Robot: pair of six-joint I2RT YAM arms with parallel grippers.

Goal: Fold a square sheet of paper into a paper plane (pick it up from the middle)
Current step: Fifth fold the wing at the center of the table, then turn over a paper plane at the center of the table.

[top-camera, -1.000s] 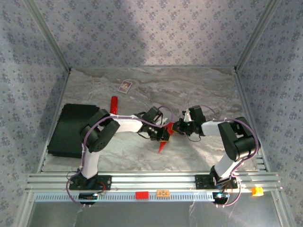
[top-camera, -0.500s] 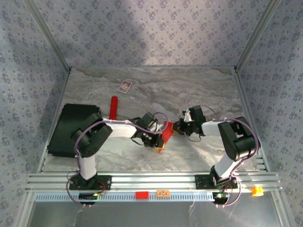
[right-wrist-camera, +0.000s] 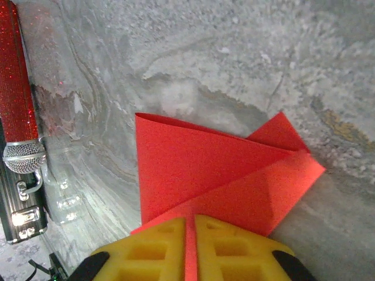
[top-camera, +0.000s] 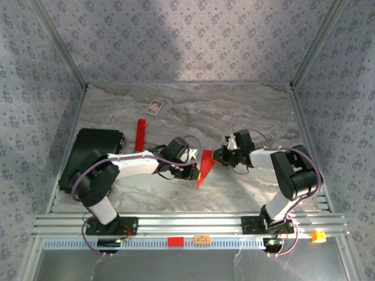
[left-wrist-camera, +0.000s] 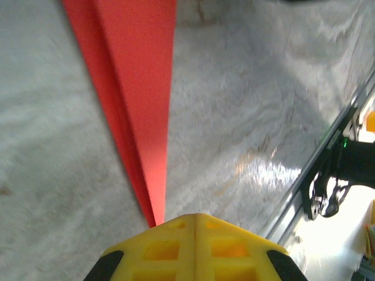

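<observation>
The square sheet of paper (top-camera: 203,168) is bright red and creased into a slim pointed dart, its tip toward the near edge. My right gripper (top-camera: 217,157) holds its wide upper end. In the right wrist view the folded paper (right-wrist-camera: 193,158) runs into the thin slit between the yellow fingers of the right gripper (right-wrist-camera: 190,219). My left gripper (top-camera: 191,171) sits just left of the dart. In the left wrist view that gripper (left-wrist-camera: 195,216) is shut, no red in its seam. The narrow paper (left-wrist-camera: 143,88) vanishes behind its left finger (left-wrist-camera: 158,246).
A red glittery stick with a silver ball tip (top-camera: 140,133) lies behind the left forearm, beside a black case (top-camera: 88,159). A small printed card (top-camera: 154,106) lies further back. The aluminium rail (top-camera: 187,222) borders the near edge. Patterned walls close in three sides.
My left gripper has slid left off the paper's middle and its elbow has swung out left. More of the red dart shows now. The right gripper has stayed in place.
</observation>
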